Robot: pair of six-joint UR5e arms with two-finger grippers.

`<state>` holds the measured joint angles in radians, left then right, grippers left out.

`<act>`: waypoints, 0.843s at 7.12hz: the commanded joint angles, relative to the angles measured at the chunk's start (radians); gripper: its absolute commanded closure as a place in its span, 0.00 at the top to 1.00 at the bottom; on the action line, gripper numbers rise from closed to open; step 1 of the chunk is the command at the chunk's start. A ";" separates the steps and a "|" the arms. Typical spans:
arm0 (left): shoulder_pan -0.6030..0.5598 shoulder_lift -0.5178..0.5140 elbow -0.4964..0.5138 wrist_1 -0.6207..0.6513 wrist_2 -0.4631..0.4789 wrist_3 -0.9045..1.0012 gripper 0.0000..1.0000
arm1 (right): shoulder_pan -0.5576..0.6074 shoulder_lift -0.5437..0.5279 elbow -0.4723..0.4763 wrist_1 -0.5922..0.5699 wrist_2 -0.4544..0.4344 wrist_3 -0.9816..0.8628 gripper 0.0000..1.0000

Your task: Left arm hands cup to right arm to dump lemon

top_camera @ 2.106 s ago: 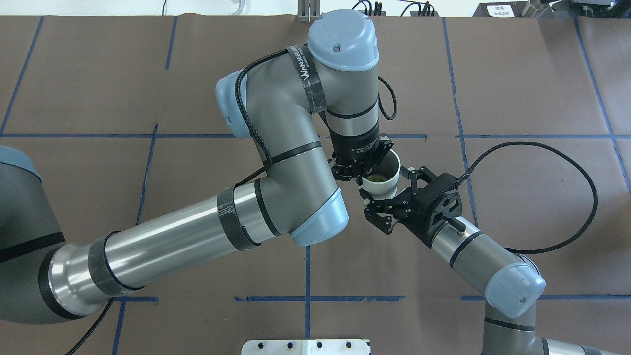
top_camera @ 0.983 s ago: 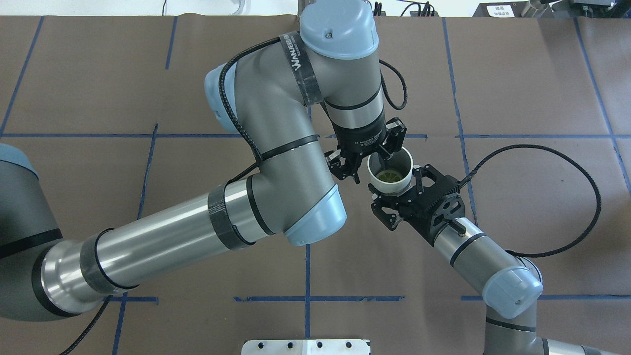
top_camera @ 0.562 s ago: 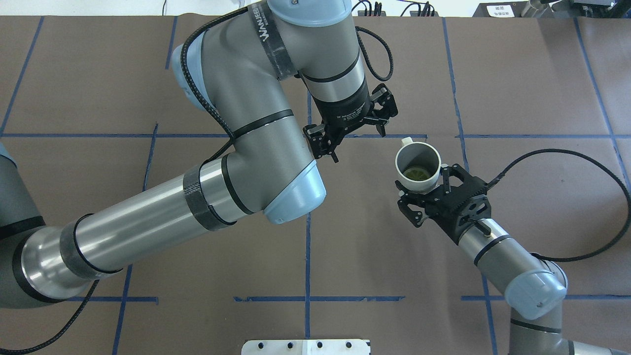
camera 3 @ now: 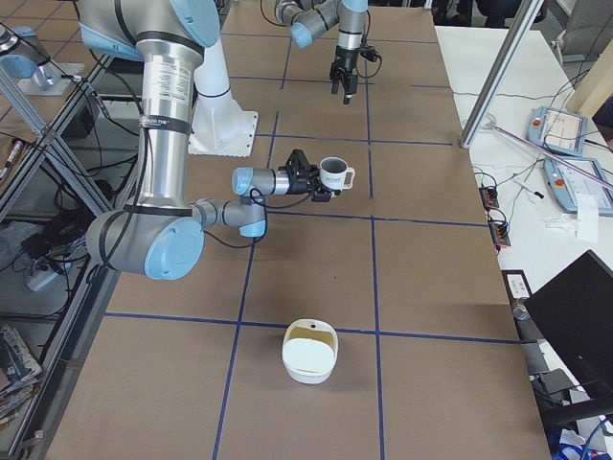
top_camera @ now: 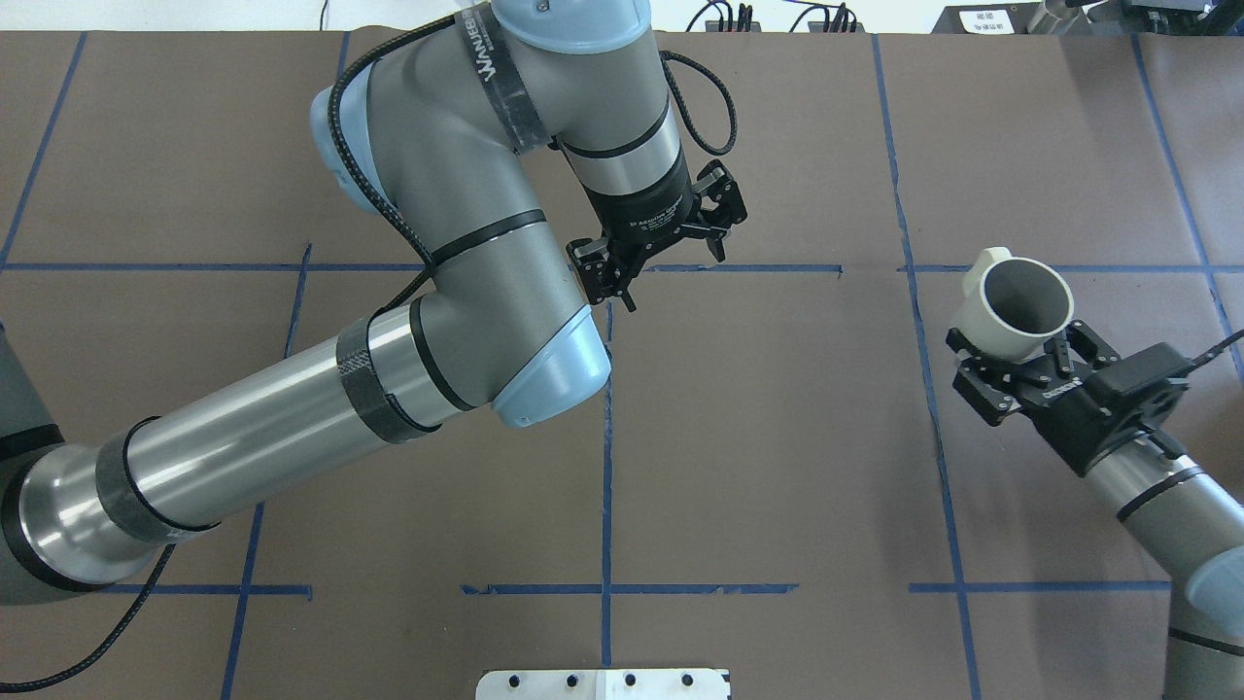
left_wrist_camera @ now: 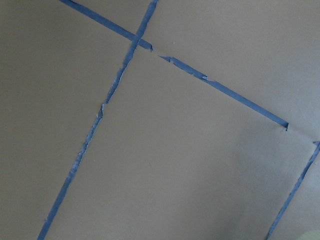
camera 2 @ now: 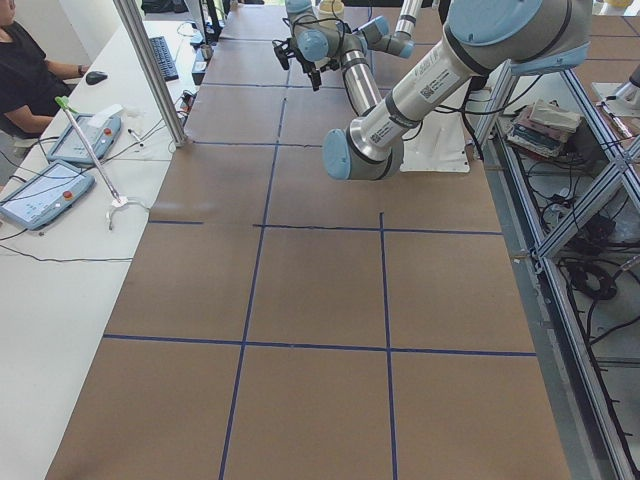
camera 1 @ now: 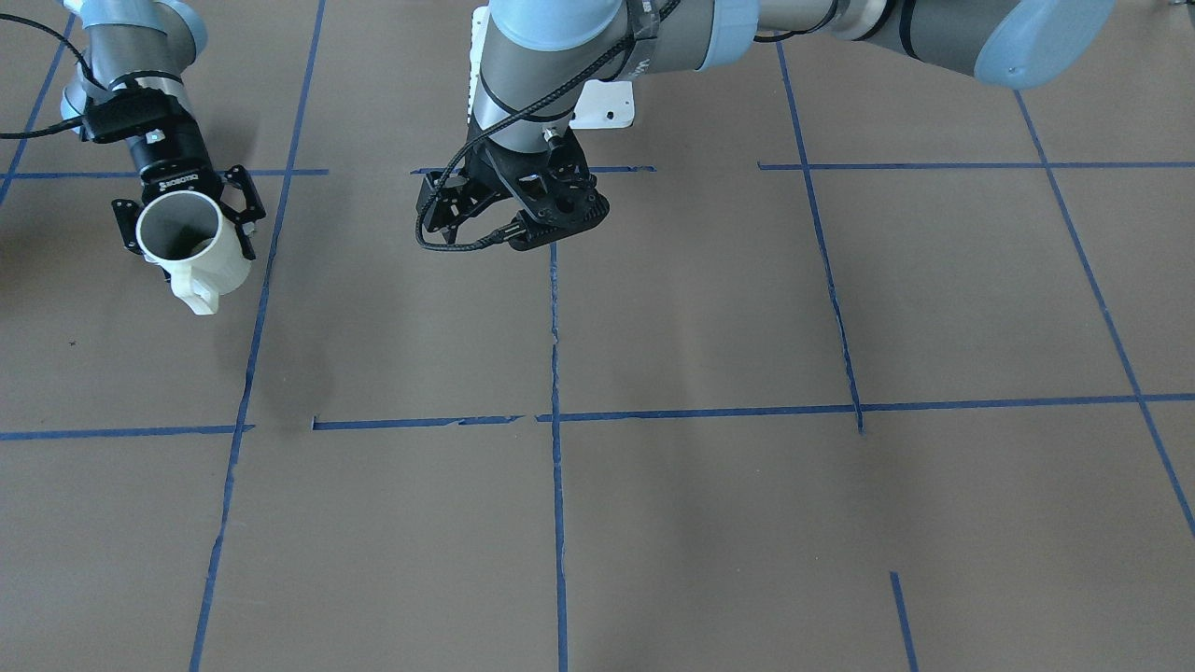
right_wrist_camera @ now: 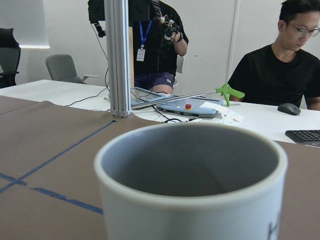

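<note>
My right gripper (top_camera: pixel 1020 355), marked ROBOTIQ, is shut on the white cup (top_camera: pixel 1016 309) and holds it above the table's right part, handle pointing away from the robot. The cup also shows at the front view's left (camera 1: pixel 187 250), in the right side view (camera 3: pixel 332 172), and fills the right wrist view (right_wrist_camera: pixel 190 190). Its grey inside shows, but the lemon shows in no view. My left gripper (top_camera: pixel 671 269) is open and empty over the table's middle, well apart from the cup; it also shows in the front view (camera 1: pixel 485 229).
A white bowl-like container (camera 3: pixel 308 352) stands on the table beyond the cup on the right arm's side. A white mounting plate (top_camera: pixel 603 683) is at the robot's base. One operator sits and another stands at a desk with pendants (right_wrist_camera: pixel 272 75) past the far edge.
The left gripper let go of the cup and drew back to the left. The right arm carried the cup far to the right. The lemon showed inside the cup before; now it does not.
</note>
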<state>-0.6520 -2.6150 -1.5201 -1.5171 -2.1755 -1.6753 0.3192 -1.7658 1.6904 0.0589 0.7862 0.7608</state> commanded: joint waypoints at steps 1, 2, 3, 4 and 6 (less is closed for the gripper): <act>-0.001 0.009 -0.003 0.000 0.010 0.000 1.00 | 0.062 -0.060 -0.161 0.289 0.011 0.237 0.16; -0.001 0.010 -0.002 -0.002 0.010 0.000 1.00 | 0.089 -0.063 -0.275 0.441 0.021 0.253 0.14; -0.001 0.010 -0.002 -0.002 0.011 0.000 1.00 | 0.089 -0.086 -0.361 0.557 0.021 0.306 0.13; -0.001 0.010 -0.002 -0.002 0.023 0.002 1.00 | 0.090 -0.142 -0.412 0.652 0.024 0.412 0.13; -0.001 0.010 -0.002 -0.009 0.026 0.000 1.00 | 0.100 -0.221 -0.486 0.700 0.021 0.570 0.13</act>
<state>-0.6535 -2.6048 -1.5217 -1.5237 -2.1524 -1.6747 0.4111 -1.9451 1.2541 0.7238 0.8093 1.2273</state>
